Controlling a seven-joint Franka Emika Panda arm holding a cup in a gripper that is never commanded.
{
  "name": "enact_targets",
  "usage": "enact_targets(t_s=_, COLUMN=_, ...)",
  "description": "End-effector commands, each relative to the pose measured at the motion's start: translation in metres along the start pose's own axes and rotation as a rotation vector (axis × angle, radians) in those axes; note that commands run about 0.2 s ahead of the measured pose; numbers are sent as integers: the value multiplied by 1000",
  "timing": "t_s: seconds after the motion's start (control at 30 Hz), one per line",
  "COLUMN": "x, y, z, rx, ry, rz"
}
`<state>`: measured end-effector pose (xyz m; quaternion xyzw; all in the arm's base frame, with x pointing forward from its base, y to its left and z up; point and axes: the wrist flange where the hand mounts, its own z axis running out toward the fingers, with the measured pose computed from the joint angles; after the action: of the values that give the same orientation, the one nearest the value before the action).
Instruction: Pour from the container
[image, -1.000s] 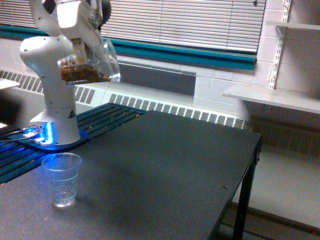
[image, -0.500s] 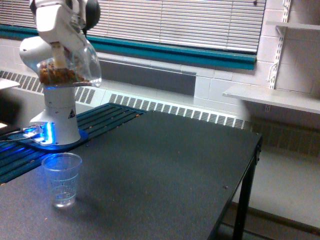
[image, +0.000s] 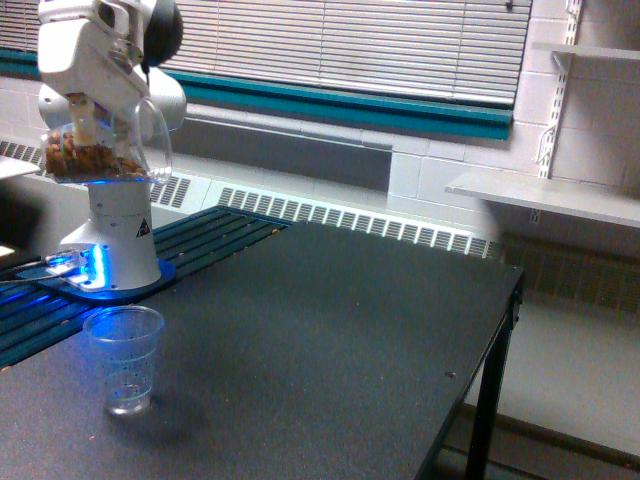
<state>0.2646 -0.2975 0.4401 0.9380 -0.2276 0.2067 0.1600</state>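
Pincer (image: 88, 118) grasping tilted container (image: 100, 152) of brown bits, held high at 12 o'clock above small cup (image: 123, 358) on dark bench (image: 330, 340)

Clear container (image: 105, 140) shows brown bits. Arm (image: 110, 60) white, its base (image: 95, 268) glowing blue. Clear ribbed cup (image: 123, 358) tinted blue. Counter (image: 320, 350) dark grey. Teal stripe (image: 360, 105) under white slatted blinds (image: 380, 40).

The container (image: 100, 140) hangs above the table (image: 330, 340), with the smaller cup (image: 123, 358) standing below it.
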Motion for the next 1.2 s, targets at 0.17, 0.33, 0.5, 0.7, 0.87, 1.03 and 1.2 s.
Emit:
enact_targets(t_s=0.17, x=-6, y=13, z=4, rx=-13, ry=-3, rz=-44)
enact_targets(t_s=0.33, x=-11, y=16, z=11, rx=-11, ry=-11, rz=-54)
enact_targets(t_s=0.5, x=-16, y=18, z=18, rx=-6, ry=-19, rz=-60)
enact_targets(t_s=0.7, x=-22, y=20, z=25, rx=-5, ry=-30, rz=-64)
enact_targets(t_s=0.87, x=-25, y=22, z=29, rx=-7, ry=-37, rz=-70)
enact_targets(t_s=1.03, x=-30, y=24, z=33, rx=-10, ry=-45, rz=-76)
enact_targets(t_s=1.2, x=-37, y=25, z=38, rx=-11, ry=-60, rz=-83)
